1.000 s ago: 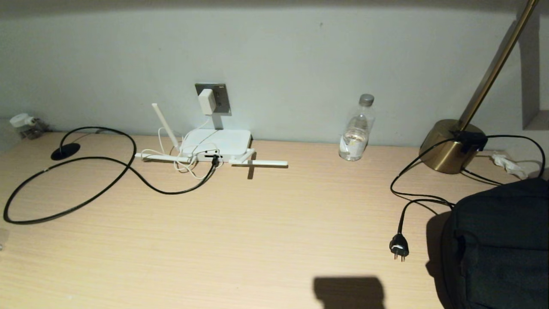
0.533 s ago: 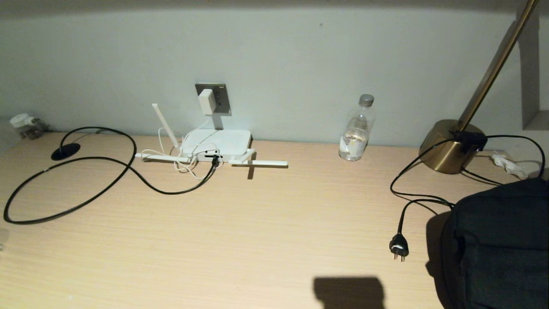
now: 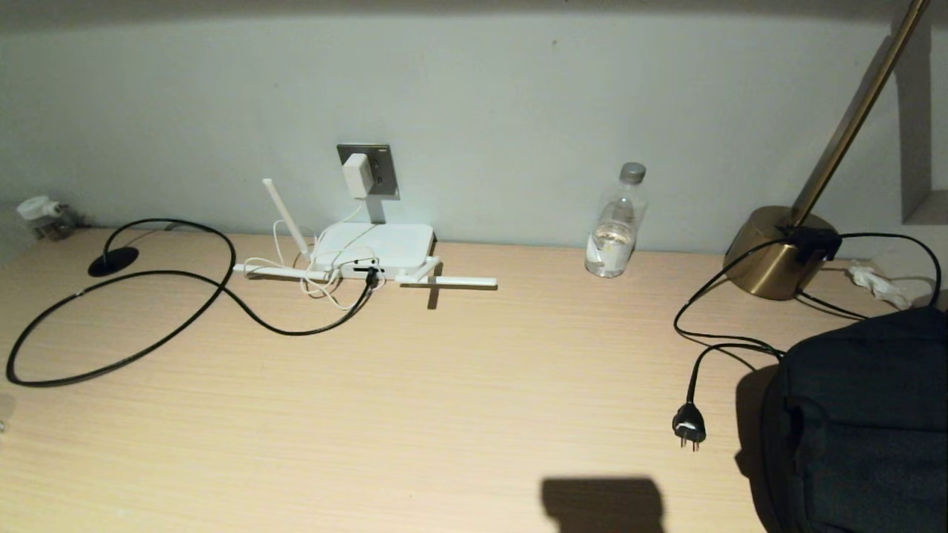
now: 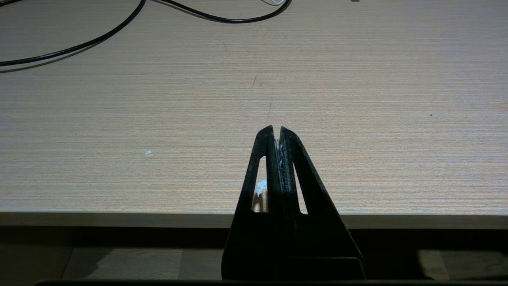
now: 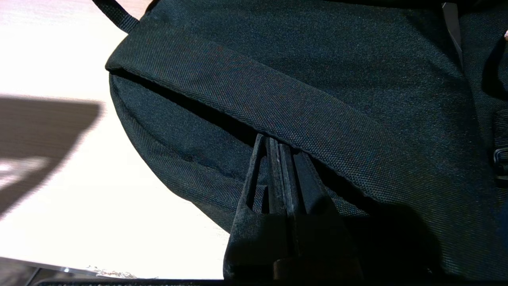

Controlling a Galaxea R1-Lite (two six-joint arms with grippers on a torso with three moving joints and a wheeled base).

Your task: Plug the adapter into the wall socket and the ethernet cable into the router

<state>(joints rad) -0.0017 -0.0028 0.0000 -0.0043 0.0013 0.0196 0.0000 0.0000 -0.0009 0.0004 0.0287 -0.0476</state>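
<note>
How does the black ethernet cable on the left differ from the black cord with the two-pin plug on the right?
The ethernet cable is long and sweeps in wide loops; the black cord looks shorter and bends tightly. The ethernet cable's end sits in the router; the black cord's two-pin plug lies loose on the desk. The ethernet cable starts near a round desk grommet; the black cord runs toward the brass lamp base. Both are thin, black and rest on the desk.

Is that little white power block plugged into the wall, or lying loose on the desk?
Plugged in. The adapter sits flat against the wall socket, above the desk, its thin white cord hanging toward the router.
</note>
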